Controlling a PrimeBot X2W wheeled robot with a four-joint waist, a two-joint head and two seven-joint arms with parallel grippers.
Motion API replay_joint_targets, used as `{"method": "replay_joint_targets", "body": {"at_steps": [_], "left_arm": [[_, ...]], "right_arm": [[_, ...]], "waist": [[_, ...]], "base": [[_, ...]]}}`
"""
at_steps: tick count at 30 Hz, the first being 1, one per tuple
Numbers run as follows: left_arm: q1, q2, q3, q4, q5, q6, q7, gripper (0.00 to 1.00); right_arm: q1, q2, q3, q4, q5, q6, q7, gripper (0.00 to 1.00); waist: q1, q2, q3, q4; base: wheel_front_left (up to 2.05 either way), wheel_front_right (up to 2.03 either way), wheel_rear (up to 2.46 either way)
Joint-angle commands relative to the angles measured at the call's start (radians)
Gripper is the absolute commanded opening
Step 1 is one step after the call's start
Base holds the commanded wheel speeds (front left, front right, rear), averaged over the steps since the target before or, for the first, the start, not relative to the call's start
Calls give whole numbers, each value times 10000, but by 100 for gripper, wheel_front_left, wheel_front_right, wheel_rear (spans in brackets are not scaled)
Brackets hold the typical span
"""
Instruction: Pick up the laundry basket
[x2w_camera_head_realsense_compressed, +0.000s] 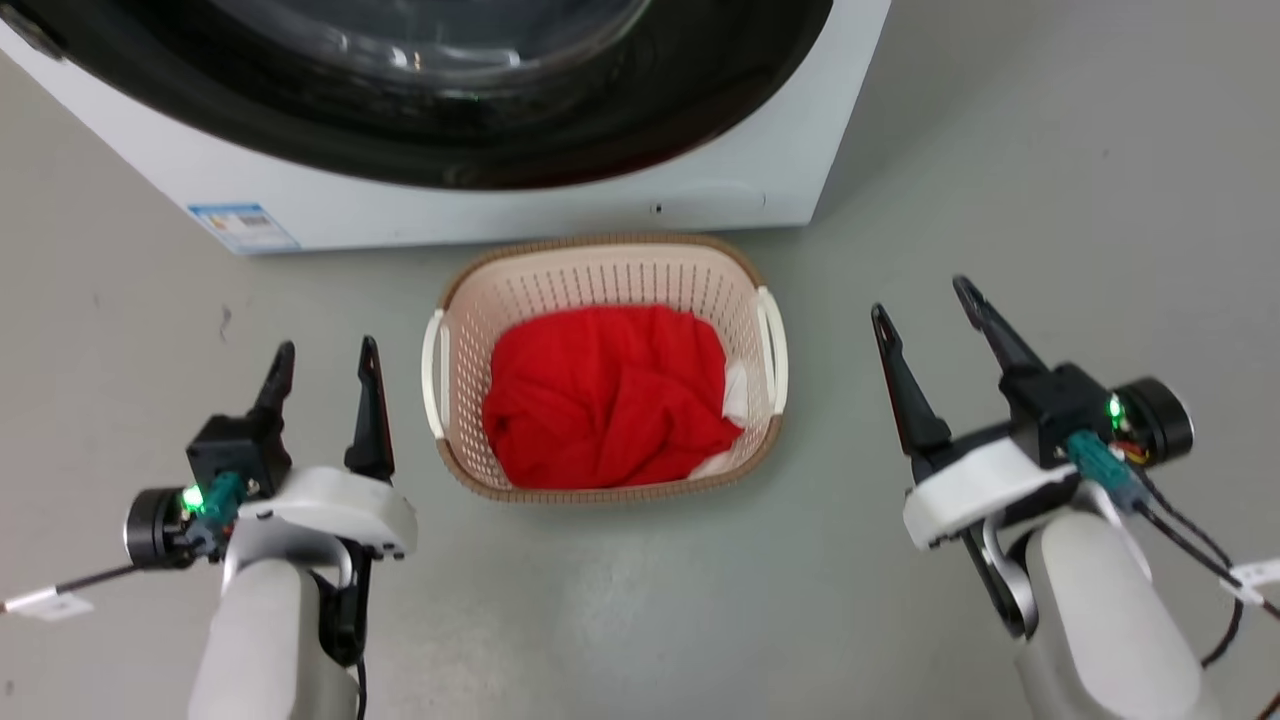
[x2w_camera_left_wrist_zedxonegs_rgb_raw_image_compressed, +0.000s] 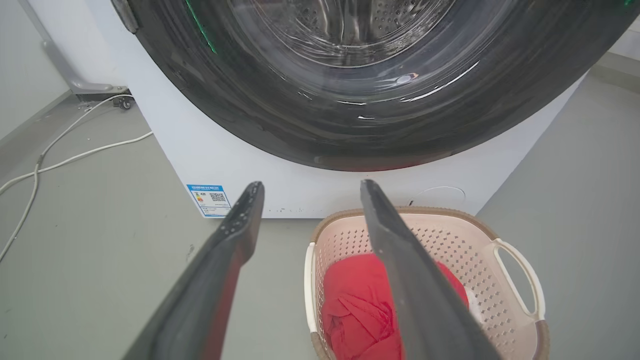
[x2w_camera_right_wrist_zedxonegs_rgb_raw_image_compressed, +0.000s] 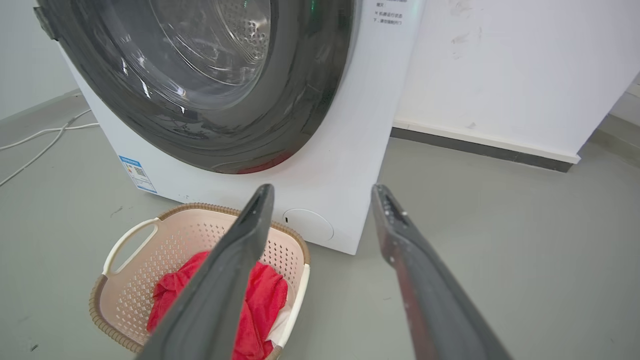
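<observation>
The lift has not begun: the laundry basket (x2w_camera_head_realsense_compressed: 600, 280) sits on the floor (x2w_camera_head_realsense_compressed: 620, 600) between the left gripper (x2w_camera_head_realsense_compressed: 327, 350) and right gripper (x2w_camera_head_realsense_compressed: 922, 300), whose fingers (x2w_camera_head_realsense_compressed: 370, 410) are spread and empty.

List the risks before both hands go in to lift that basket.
1. The open left hand and open right hand flank the cream perforated plastic basket without touching it. Its white side handles are thin, so a misaimed finger may shove it.
2. It sits close to the white washing machine; a lift could bump that front.
3. An uneven lift could spill the red cloth.
</observation>
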Motion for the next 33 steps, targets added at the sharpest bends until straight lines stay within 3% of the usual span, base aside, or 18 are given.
{"method": "replay_joint_targets", "body": {"at_steps": [1,19,20,33], "left_arm": [[-287,71,37,124,47,-66,-28,100],[-3396,573,243,2954,28,-411,-28,100],[-3804,641,195,3357,38,-423,-28,100],[-5769,1086,-431,5076,-151,-507,-28,100]], "right_arm": [[-314,-23,30,113,-98,-7,-25,100],[-3598,-22,653,3170,-960,-7,-25,100],[-4097,-22,790,3778,-1131,-7,-25,100],[-6188,-20,1109,6080,-1378,-7,-25,100]], "waist": [[-1,0,696,52],[-1,0,3509,152],[-1,0,3862,175],[-1,0,5210,295]], "base": [[0,0,0],[0,0,0],[0,0,0],[0,0,0]]}}
